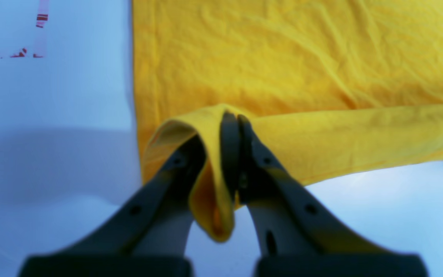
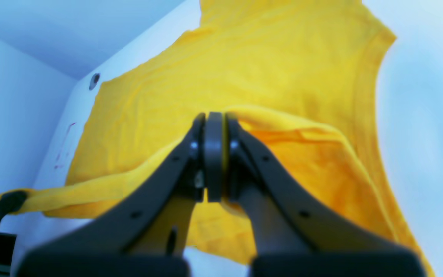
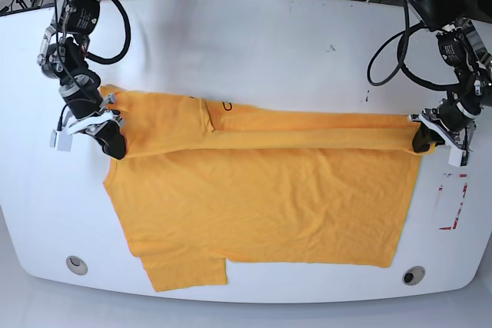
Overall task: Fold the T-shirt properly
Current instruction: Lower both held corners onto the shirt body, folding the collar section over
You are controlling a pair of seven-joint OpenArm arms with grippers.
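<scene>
Shirt: the T-shirt (image 3: 261, 197) lies across the white table (image 3: 254, 44), its far edge rolled forward.
Left gripper (image 1: 236, 117): pinching one end.
Right gripper (image 2: 214, 117): pinching the other.
Progress: first lengthwise fold under way; remaining folds pending.

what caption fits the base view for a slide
Both grippers, left gripper and right gripper, pinch the T-shirt, folding one long edge over on the white table.
</scene>
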